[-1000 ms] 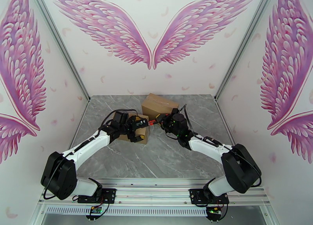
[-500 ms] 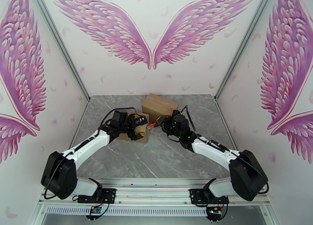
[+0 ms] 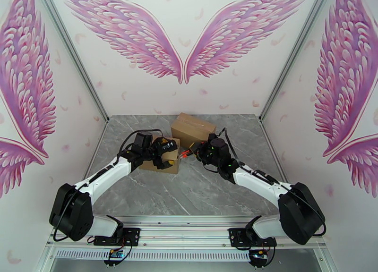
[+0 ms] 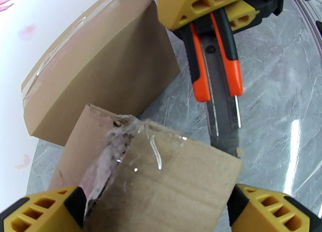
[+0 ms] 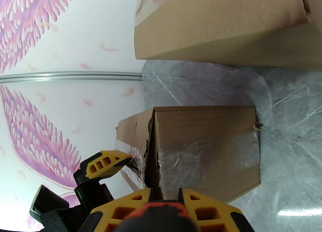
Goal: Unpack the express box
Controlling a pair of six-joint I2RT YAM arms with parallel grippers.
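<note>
The express box (image 3: 158,166) is a small brown carton with torn clear tape along its split top seam (image 4: 120,148). My left gripper (image 3: 166,154) stands open astride it, one yellow finger (image 4: 40,210) at each side of the carton (image 4: 173,180). My right gripper (image 3: 196,150) is shut on an orange-handled utility knife (image 4: 217,75). The blade tip rests at the carton's right corner. In the right wrist view the carton (image 5: 205,148) lies just beyond my right gripper (image 5: 165,200), with a left finger (image 5: 104,164) at its torn end.
A second, larger sealed cardboard box (image 3: 191,126) sits just behind, close to the knife and the express box. The grey marble tabletop (image 3: 198,188) is bare in front of the boxes. Winged walls and metal frame posts (image 3: 279,79) enclose the table.
The left gripper has shifted slightly back along the box, staying open around it. The right arm has drawn a little to the right, the knife still at the box's corner.
</note>
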